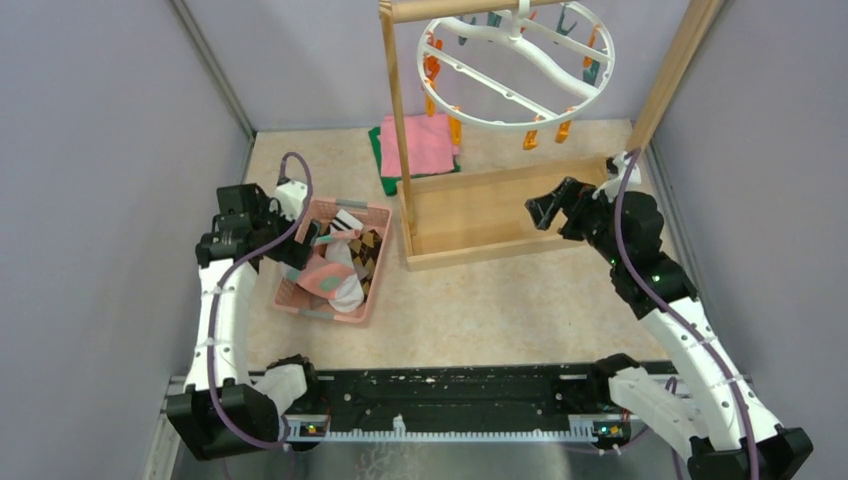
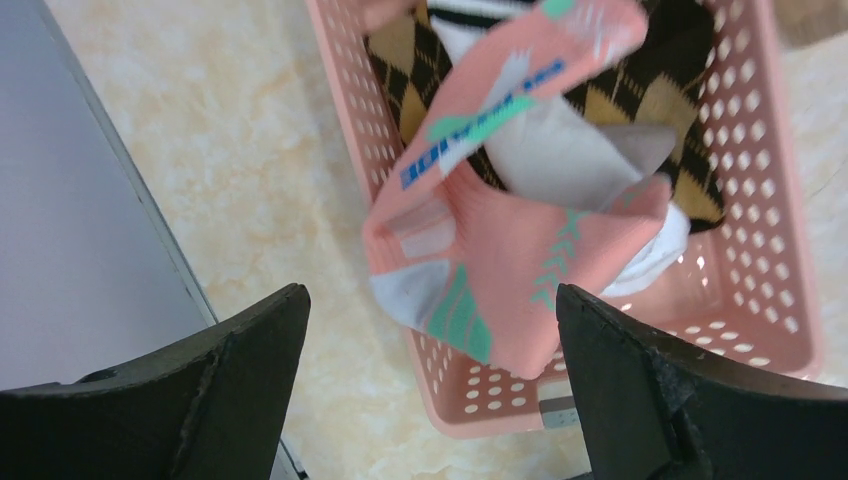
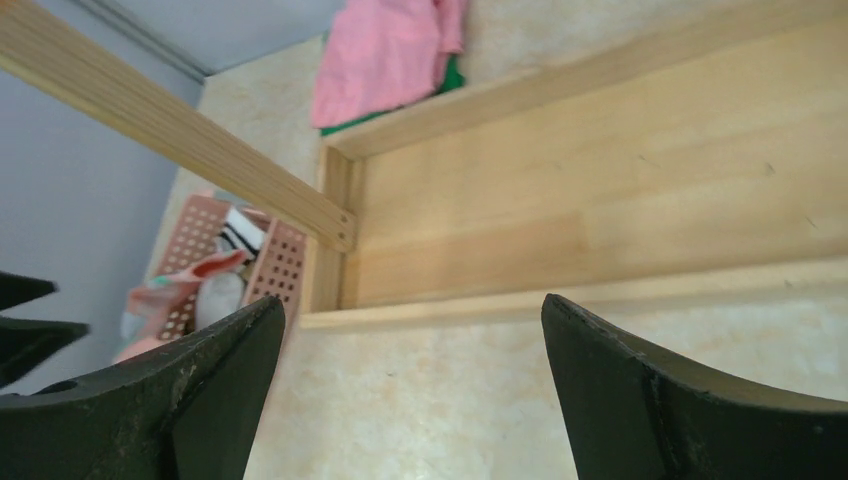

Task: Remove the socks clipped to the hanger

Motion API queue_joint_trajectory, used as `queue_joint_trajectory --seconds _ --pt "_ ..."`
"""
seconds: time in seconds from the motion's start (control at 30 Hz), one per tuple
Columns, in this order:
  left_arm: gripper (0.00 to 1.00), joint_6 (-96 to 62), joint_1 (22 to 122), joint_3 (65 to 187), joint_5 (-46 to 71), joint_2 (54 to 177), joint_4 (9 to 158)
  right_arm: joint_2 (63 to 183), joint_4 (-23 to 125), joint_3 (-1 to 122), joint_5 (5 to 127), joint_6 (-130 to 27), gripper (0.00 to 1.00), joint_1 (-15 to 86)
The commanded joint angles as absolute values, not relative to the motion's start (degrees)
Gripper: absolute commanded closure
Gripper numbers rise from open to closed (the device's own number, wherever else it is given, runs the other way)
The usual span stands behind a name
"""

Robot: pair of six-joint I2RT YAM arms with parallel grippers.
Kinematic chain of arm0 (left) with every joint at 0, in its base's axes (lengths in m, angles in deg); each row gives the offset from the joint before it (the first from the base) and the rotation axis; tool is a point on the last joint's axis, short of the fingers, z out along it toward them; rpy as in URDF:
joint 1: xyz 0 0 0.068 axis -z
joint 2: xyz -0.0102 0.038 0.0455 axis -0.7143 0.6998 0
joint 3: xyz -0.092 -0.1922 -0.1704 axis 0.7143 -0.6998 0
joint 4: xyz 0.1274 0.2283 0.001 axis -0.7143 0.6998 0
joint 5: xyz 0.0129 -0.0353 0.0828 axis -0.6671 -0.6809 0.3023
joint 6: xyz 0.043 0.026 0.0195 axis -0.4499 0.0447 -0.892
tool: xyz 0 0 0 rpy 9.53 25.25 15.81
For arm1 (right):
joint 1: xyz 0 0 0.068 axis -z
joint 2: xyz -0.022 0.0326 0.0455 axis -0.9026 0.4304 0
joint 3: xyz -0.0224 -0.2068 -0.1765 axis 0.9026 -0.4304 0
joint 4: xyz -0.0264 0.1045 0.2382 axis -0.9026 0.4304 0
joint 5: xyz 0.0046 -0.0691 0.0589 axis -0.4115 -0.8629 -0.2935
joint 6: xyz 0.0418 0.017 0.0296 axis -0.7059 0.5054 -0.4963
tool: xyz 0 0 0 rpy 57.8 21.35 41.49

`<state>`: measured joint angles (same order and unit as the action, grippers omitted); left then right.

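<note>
The white ring hanger (image 1: 515,65) hangs from the wooden rack's top bar, and its orange and teal clips (image 1: 530,138) show no socks on them. The socks lie piled in a pink perforated basket (image 1: 372,290): brown argyle ones (image 1: 368,250), a white one (image 2: 560,150), and a salmon sock with teal marks (image 2: 510,270) that drapes over the basket's rim. My left gripper (image 1: 300,243) is open and empty at the basket's left side, just above the salmon sock (image 2: 430,295). My right gripper (image 1: 542,210) is open and empty in front of the rack's base (image 3: 412,300).
The wooden frame rack (image 1: 480,215) stands mid-table with a low tray base and slanted posts (image 3: 180,140). Folded pink and green cloths (image 1: 425,145) lie behind it. Grey walls close in left, right and back.
</note>
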<state>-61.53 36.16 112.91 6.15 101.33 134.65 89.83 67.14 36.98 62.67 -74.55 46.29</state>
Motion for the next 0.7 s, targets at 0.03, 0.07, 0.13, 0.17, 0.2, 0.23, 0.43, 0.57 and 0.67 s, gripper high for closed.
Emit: queue_joint_trajectory --seconds 0.03,0.07,0.13,0.17,0.2,0.23,0.43,0.57,0.67 --pt "0.01 -55.4 35.4 120.5 -0.5 101.4 131.8 84.8 74.4 31.7 50.1 -74.9 0.01 46.6" --pt "0.01 -54.7 35.2 119.8 -0.5 101.7 129.8 84.3 75.5 30.9 47.3 -74.8 0.01 46.6" --pt "0.01 -53.4 34.4 116.0 0.0 102.8 124.2 83.0 76.7 28.9 40.0 -74.2 0.01 46.6" --pt "0.01 -52.4 34.1 114.4 0.2 103.0 120.6 81.9 76.4 27.6 36.1 -73.6 0.01 46.6" --pt "0.01 -50.8 33.9 112.2 0.6 103.6 117.1 80.7 75.4 25.9 32.2 -73.2 0.01 46.6" --pt "0.01 -49.1 33.7 108.7 0.9 103.9 112.9 79.5 74.2 24.3 29.3 -72.9 0.01 46.6" --pt "0.01 -37.5 33.7 93.8 -4.6 103.3 89.6 75.7 59.6 12.6 17.9 -69.9 0.01 46.6" --pt "0.01 -32.2 33.7 80.4 -3.3 103.2 64.1 75.1 42.7 4.0 7.6 -61.5 0.01 46.6" --pt "0.01 -32.4 33.7 74.8 -5.9 106.7 50.1 76.7 31.2 -0.6 1.2 -55.0 0.01 46.6"
